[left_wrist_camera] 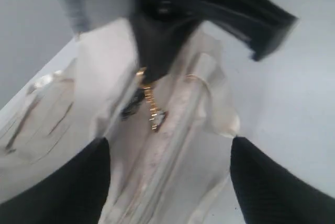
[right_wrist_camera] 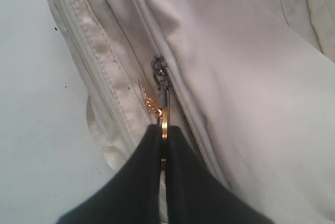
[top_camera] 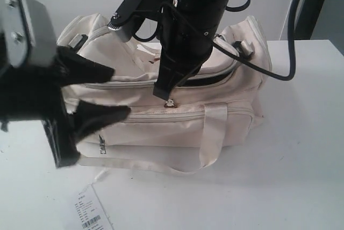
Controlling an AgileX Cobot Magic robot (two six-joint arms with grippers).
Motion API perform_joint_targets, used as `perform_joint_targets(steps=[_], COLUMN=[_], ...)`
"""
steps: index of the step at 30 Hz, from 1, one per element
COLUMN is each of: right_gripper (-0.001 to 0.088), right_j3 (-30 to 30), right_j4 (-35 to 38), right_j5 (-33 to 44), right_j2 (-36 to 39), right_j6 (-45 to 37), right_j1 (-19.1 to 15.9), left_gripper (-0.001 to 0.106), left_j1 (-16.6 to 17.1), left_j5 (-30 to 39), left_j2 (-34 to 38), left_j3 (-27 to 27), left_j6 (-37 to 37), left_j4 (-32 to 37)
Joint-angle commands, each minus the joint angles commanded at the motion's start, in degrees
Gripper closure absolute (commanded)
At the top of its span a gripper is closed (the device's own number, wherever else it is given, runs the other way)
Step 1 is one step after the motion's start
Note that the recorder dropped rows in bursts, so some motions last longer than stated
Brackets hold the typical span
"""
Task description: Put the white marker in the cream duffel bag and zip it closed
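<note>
Cream fabric fills the exterior view: the cream duffel bag (top_camera: 231, 122) lies mid-desk (top_camera: 301, 176), with a paper tag (top_camera: 91, 214) at its 7 o'clock. The left end effector (top_camera: 119, 93) stands spread at the bag's 9 o'clock end. Left wrist view, blurred: its fingers (left_wrist_camera: 57, 187) flank the bag. Right wrist view: the right end effector (right_wrist_camera: 163, 130) is pressed together, pinching the zipper pull (right_wrist_camera: 163, 98).

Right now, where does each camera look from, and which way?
Exterior view: above the table, looking down at the cream duffel bag; left gripper and right gripper show.
Left wrist view: on left arm, facing the bag; open left gripper shows.
Right wrist view: on right arm, facing the zipper pull; shut right gripper shows.
Both wrist views share that zipper pull.
</note>
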Motion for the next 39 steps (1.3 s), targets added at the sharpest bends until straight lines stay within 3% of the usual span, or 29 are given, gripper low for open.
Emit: perform_joint_targets(steps=[3, 5, 10, 29, 32, 35, 39], right_gripper=[0.0868, 0.0868, 0.0868, 0.0868, 0.0868, 0.0868, 0.0868], right_j3=[0.0, 0.0, 0.0, 0.0, 0.0, 0.0, 0.0], right_j4=[0.0, 0.0, 0.0, 0.0, 0.0, 0.0, 0.0], right_j5=[0.0, 0.0, 0.0, 0.0, 0.0, 0.0, 0.0], right_j2=[0.0, 0.0, 0.0, 0.0, 0.0, 0.0, 0.0], right_j6=[-0.2, -0.8, -0.8, -0.8, -0.8, -0.8, -0.8], right_j1=[0.0, 0.0, 0.0, 0.0, 0.0, 0.0, 0.0], left_gripper=[0.037, 0.037, 0.037, 0.038, 0.051, 0.080, 0.084], left_j1=[-5.5, -7.5, -8.1, -8.1, -8.1, -8.1, -8.1], left_j5=[-15.5, -23.1, -19.8, -25.8, -30.2, -30.1, -28.7], left_j2=[2.8, 4.1, 5.4, 11.4, 11.4, 11.4, 11.4], left_j3=[0.0, 0.0, 0.0, 0.0, 0.0, 0.0, 0.0], left_j6=[2.8, 2.8, 2.8, 2.8, 2.6, 2.3, 2.3], left_j4=[0.5, 2.0, 3.8, 6.5, 6.6, 6.9, 8.3])
